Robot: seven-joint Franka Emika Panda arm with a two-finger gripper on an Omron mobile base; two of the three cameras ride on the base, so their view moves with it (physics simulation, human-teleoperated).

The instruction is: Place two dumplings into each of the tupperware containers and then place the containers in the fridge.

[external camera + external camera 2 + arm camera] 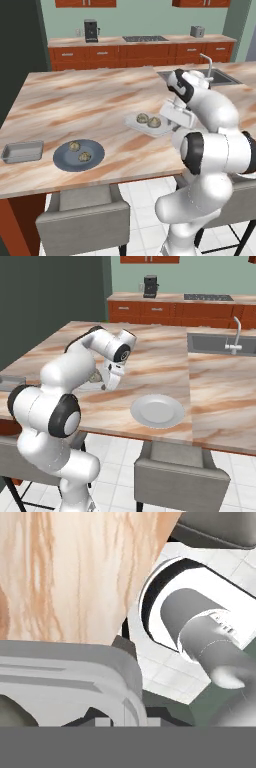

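Left base view first: one tupperware container (149, 124) sits mid-frame on the table (80, 100) with two dumplings (148, 120) already in it, so that half looks loaded. The claw (172, 120) is right at that container's right edge, mostly hidden behind the arm's own wrist. Lower left, a dark plate (79, 155) has two more dumplings (79, 151) on it, and the second container (22, 151), empty, sits just beside it at the far left.

Right base view: the claw (106, 387) hangs low at center-left, and a white plate (157, 410) lies bare near the table's front edge.

Hand view: the container's pale rim (75, 677) fills the lower left, right up against the camera. The claw is pinched nearly closed, apparently on that rim.

My read: roughly a quarter done. Second container and both fridge trips remain.
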